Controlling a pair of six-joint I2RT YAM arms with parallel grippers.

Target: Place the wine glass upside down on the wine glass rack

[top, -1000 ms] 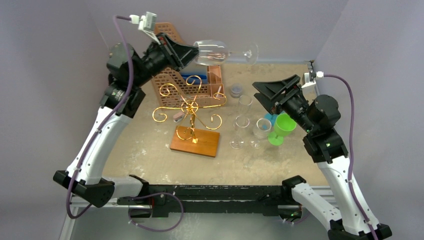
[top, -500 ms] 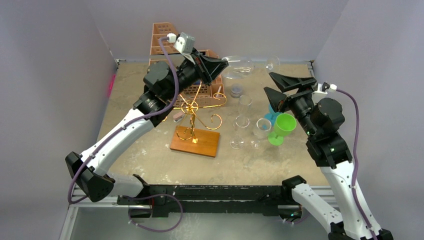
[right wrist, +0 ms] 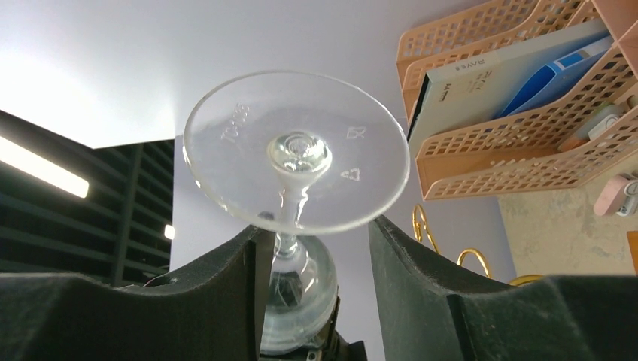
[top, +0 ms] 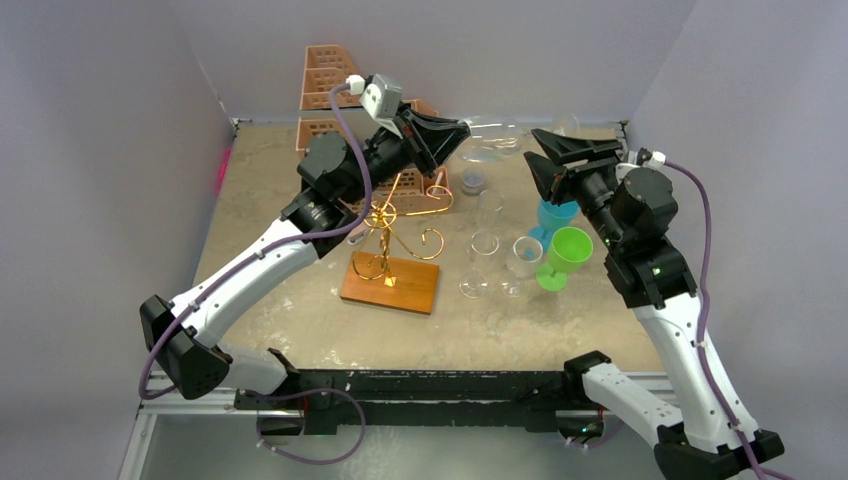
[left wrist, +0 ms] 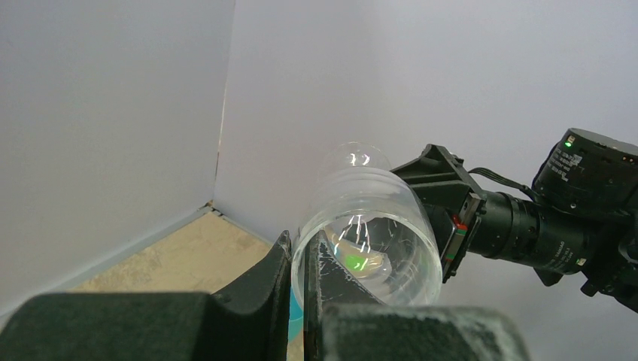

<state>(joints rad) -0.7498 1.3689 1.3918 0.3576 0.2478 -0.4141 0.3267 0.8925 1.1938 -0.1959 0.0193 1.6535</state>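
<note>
A clear wine glass [top: 495,135] hangs on its side in the air at the back of the table, between my two grippers. My left gripper [top: 460,130] is shut on the wall of its bowl [left wrist: 376,218], with one finger [left wrist: 267,286] outside the rim and one inside. The glass foot [right wrist: 297,150] points at my right gripper [top: 540,150]. That gripper [right wrist: 317,228] is open, with the stem between its fingers, close to the left finger [right wrist: 252,256]. The gold wire wine glass rack [top: 395,235] stands on its wooden base [top: 390,285] below my left arm, and its curls [right wrist: 470,259] show in the right wrist view.
A peach perforated file organizer [top: 330,80] stands at the back left and also shows in the right wrist view [right wrist: 519,135]. Clear glasses [top: 485,250], a teal glass [top: 553,215] and a green glass [top: 568,250] stand right of the rack. A small dish [top: 474,180] sits behind them.
</note>
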